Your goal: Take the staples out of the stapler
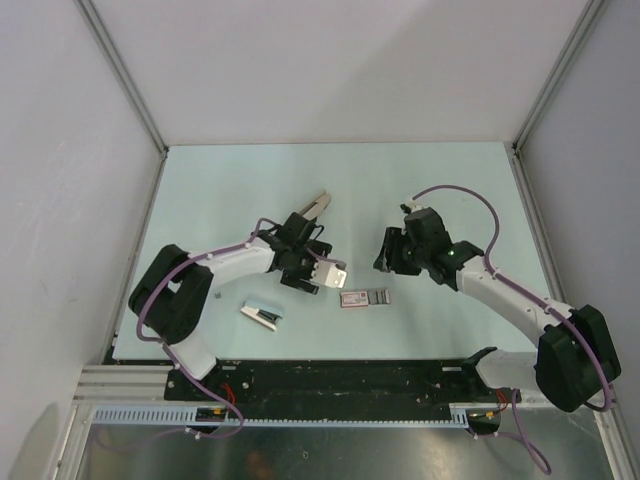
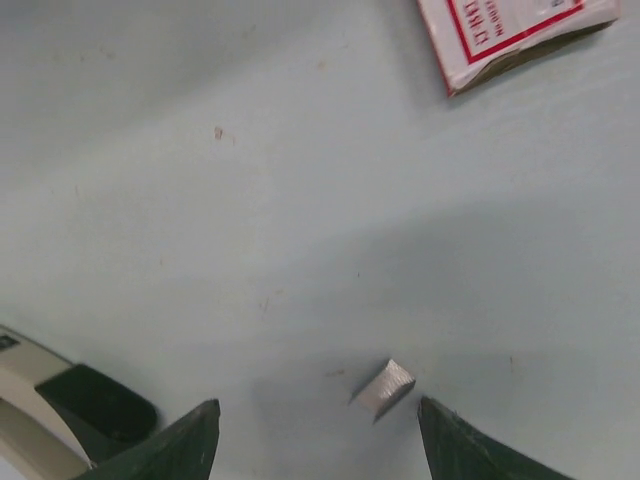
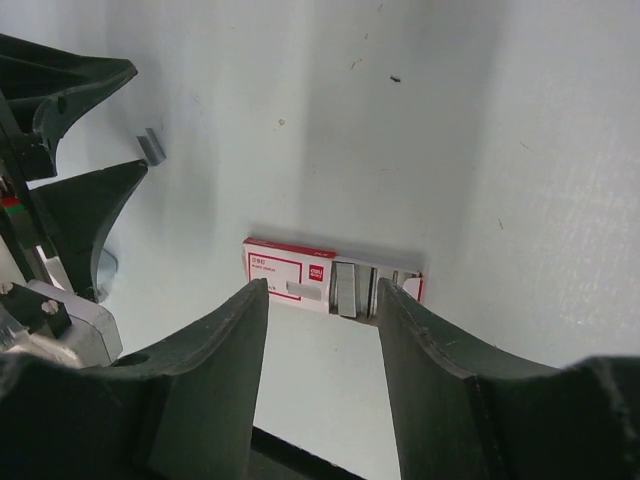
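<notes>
Left tool (image 2: 318,405) released, staples (image 2: 385,388) lying on table (image 2: 200,200) between its fingers (image 2: 190,445), right tool (image 3: 322,288) released (empty), facing red-edged box (image 3: 285,265).

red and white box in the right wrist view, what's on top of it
Grey staple strips lie inside the open right end of the red and white box. The right gripper covers parts of its near edge, and its inside can be seen only in part.

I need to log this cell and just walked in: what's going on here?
The left gripper is open and low over the table, a short grey staple strip lying loose between its jaws. The right gripper hangs open, aimed at a red-and-white staple box with more grey strips at one end. What looks like the stapler lies apart, held by neither gripper.
</notes>
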### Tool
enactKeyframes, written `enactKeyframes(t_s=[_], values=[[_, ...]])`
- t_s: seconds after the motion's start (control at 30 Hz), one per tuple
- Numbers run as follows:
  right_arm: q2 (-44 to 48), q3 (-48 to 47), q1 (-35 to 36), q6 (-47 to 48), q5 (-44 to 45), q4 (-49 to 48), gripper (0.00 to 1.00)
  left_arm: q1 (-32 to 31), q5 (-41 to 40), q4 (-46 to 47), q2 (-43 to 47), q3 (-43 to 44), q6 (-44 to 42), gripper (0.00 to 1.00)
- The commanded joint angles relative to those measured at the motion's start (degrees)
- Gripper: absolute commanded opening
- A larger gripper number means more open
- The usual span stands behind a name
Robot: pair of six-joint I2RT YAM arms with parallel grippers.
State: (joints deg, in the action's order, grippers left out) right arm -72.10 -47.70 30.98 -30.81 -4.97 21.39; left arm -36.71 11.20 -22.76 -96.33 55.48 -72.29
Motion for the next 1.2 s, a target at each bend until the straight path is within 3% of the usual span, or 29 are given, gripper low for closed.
enactKeyframes(t_s=[0.0,0.3,0.57,1.17], values=[[2.2,0.5,-0.2,0.7,-0.1,-2.2,0.52,0.1,1.3,-1.5,0.3,-2.4,-8.8,0.84],[3.3,0.9,-1.5,0.5,-1.2,-2.2,0.47,-0.4,2.3,-12.1,-3.5,3.0,-16.4,0.81],[3.6,1.5,-2.5,0.7,-2.1,-2.6,0.41,-2.2,0.9,-21.9,-8.6,9.1,-17.4,0.64],[3.6,3.0,-4.3,1.0,-4.2,-3.8,0.35,-4.3,1.1,-25.4,-12.3,13.5,-16.1,0.46]])
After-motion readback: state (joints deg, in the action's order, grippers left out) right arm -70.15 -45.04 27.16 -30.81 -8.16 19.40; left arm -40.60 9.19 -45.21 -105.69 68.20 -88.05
